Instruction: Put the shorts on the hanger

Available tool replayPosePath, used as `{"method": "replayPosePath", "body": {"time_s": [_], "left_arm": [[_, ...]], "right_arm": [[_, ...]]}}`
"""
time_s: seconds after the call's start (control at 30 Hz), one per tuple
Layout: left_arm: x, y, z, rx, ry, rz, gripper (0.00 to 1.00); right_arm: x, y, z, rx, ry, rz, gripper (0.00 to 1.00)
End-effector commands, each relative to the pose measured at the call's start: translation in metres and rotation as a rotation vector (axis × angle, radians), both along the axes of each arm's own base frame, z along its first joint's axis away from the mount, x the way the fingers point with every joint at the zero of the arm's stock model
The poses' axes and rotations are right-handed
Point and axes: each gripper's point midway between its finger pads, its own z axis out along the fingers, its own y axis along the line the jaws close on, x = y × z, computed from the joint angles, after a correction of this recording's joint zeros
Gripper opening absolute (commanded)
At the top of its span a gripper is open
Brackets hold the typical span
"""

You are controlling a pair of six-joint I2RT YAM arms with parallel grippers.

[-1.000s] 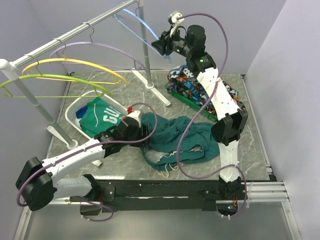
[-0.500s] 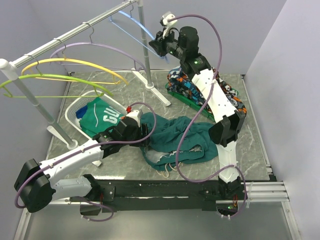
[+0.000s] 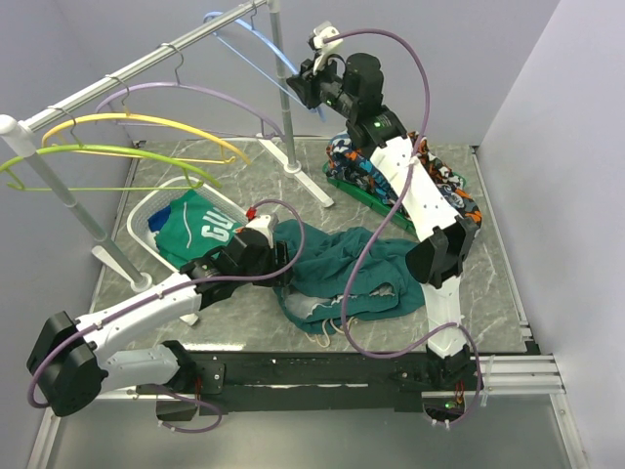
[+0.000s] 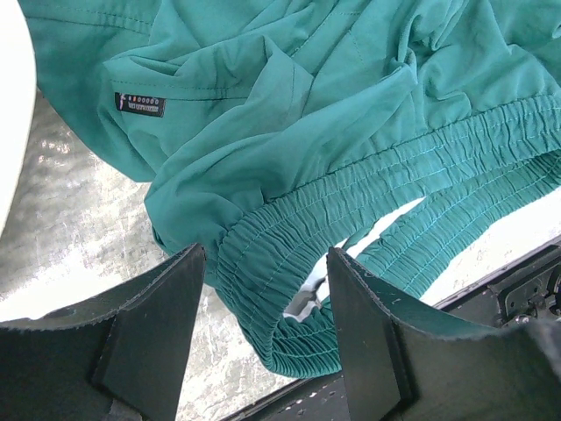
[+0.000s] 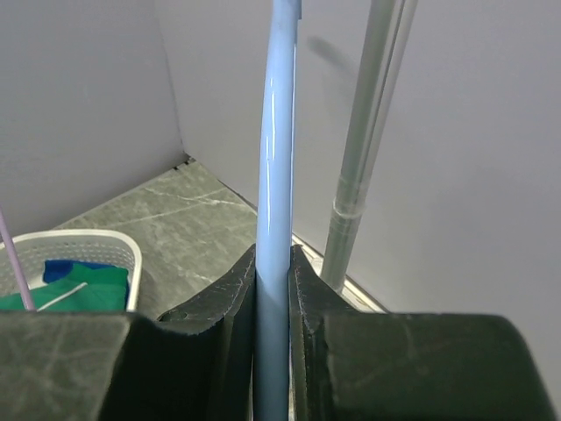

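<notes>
**Shorts lying loose on the worktop while the hanger is being gripped at the rail**

Shorts (image 3: pixel 356 269) are lying crumpled at the middle of the worktop (image 3: pixel 244 313), waistband and pale drawstring trailing toward 6 o'clock. The left gripper (image 4: pixel 266 263) is hovering at their 9 o'clock edge with its jaws standing apart. The elastic waistband is showing between them, though contact is hard to judge. The right gripper (image 5: pixel 273 263) is reaching up toward 12 o'clock and clamping the light-blue hanger (image 5: pixel 276 175), whose hook is sitting on the metal rail (image 3: pixel 146 63).
</notes>
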Motion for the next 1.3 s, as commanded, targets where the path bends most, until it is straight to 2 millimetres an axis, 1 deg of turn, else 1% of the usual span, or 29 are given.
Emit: {"method": "replayPosePath", "body": {"time_s": [0.0,0.03,0.1,0.13,0.17,0.2,0.23,0.27,0.3,0.33,0.37,0.67,0.77,0.87,0.93,1.07,1.13,1.17,1.2,1.23,1.27], "left_arm": [[0.001,-0.002,0.016,-0.042,-0.035,0.004,0.63],[0.001,-0.002,0.017,-0.045,-0.037,0.002,0.63],[0.001,-0.002,0.016,-0.045,-0.035,0.003,0.63],[0.001,-0.001,0.016,-0.045,-0.035,0.005,0.63],[0.001,-0.002,0.016,-0.045,-0.035,0.003,0.63],[0.001,-0.002,0.015,-0.043,-0.034,0.005,0.63],[0.001,-0.002,0.016,-0.045,-0.035,0.005,0.63],[0.001,-0.002,0.015,-0.044,-0.036,0.004,0.63],[0.001,-0.002,0.016,-0.047,-0.037,0.003,0.62],[0.002,-0.002,0.016,-0.048,-0.036,0.004,0.62],[0.002,-0.002,0.016,-0.049,-0.037,0.006,0.62],[0.0,-0.001,0.015,-0.05,-0.032,0.007,0.62],[0.001,-0.001,0.016,-0.051,-0.036,0.007,0.61],[0.001,-0.002,0.016,-0.053,-0.036,0.007,0.61],[0.002,-0.002,0.015,-0.05,-0.036,0.011,0.6],[0.003,-0.002,0.015,-0.058,-0.038,0.016,0.59],[0.003,-0.003,0.015,-0.06,-0.039,0.019,0.58],[0.003,-0.003,0.016,-0.061,-0.04,0.021,0.58],[0.004,-0.003,0.016,-0.062,-0.04,0.023,0.58],[0.004,-0.002,0.016,-0.06,-0.042,0.027,0.58],[0.005,-0.002,0.016,-0.06,-0.042,0.03,0.58]], "right_arm": [[-0.036,-0.011,0.089,0.128,-0.185,0.019,0.0],[-0.04,-0.011,0.092,0.133,-0.189,0.023,0.0],[-0.04,-0.011,0.091,0.133,-0.187,0.018,0.0],[-0.045,-0.014,0.096,0.137,-0.196,0.017,0.0],[-0.045,-0.015,0.096,0.136,-0.195,0.012,0.0],[-0.044,-0.014,0.091,0.132,-0.187,0.01,0.0],[-0.049,-0.018,0.097,0.136,-0.197,0.008,0.0],[-0.051,-0.019,0.098,0.14,-0.2,0.007,0.0],[-0.049,-0.019,0.089,0.134,-0.186,0.003,0.0],[-0.055,-0.024,0.099,0.15,-0.211,-0.001,0.0],[-0.056,-0.024,0.101,0.156,-0.214,0.0,0.0],[-0.06,-0.029,0.105,0.17,-0.208,-0.014,0.0],[-0.063,-0.035,0.101,0.169,-0.199,-0.036,0.0],[-0.071,-0.04,0.098,0.171,-0.199,-0.045,0.0],[-0.077,-0.046,0.092,0.171,-0.188,-0.05,0.0],[-0.091,-0.053,0.088,0.178,-0.18,-0.053,0.0],[-0.099,-0.062,0.086,0.187,-0.173,-0.071,0.0],[-0.1,-0.063,0.074,0.181,-0.153,-0.075,0.0],[-0.11,-0.073,0.084,0.199,-0.168,-0.095,0.0],[-0.114,-0.078,0.082,0.206,-0.158,-0.107,0.0],[-0.114,-0.081,0.067,0.196,-0.127,-0.121,0.0]]}}
